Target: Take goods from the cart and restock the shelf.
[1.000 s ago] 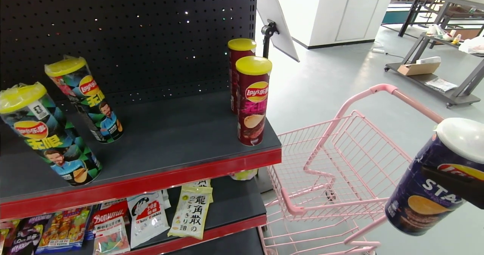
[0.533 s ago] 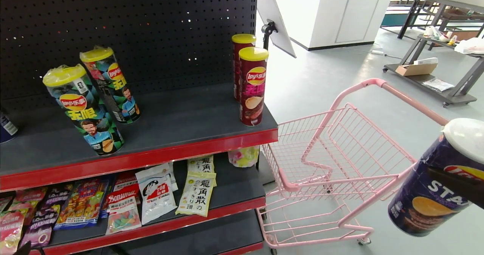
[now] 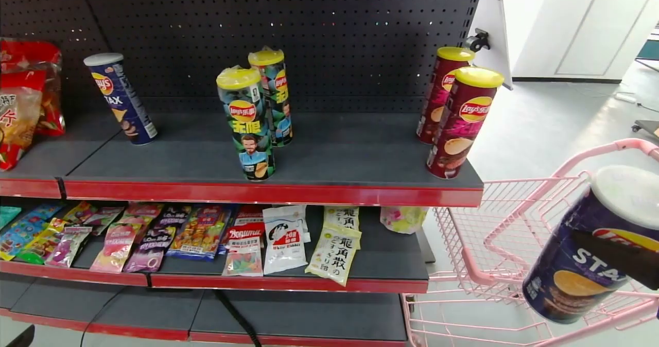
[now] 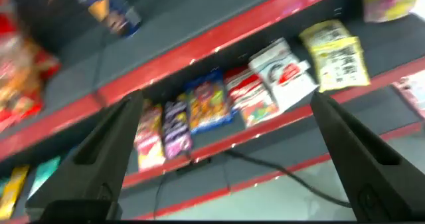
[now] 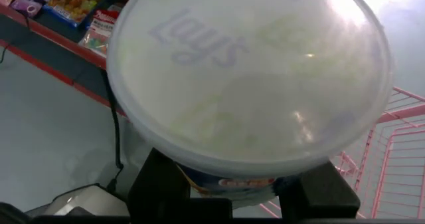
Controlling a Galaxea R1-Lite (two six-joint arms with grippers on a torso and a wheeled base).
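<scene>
My right gripper (image 3: 615,254) is shut on a dark blue chip can (image 3: 576,264) with a white lid (image 5: 246,71), held tilted over the pink cart (image 3: 507,223), to the right of the shelf. The gripper's dark fingers (image 5: 159,194) clamp the can just below the lid. On the top shelf board (image 3: 329,156) stand a matching blue can (image 3: 121,100) at the left, two green cans (image 3: 249,125) in the middle and two maroon cans (image 3: 461,120) at the right end. My left gripper (image 4: 226,171) is open with nothing in it, low before the lower shelves.
Red snack bags (image 3: 23,94) sit at the top shelf's far left. Several flat snack packets (image 3: 242,239) line the middle shelf. A black cable (image 3: 237,318) runs over the bottom shelf. Bare board lies between the blue can and the green cans.
The head camera has swung left, so the shelf now spans the picture and the cart sits at the right edge. The blue can stays in my right gripper.
</scene>
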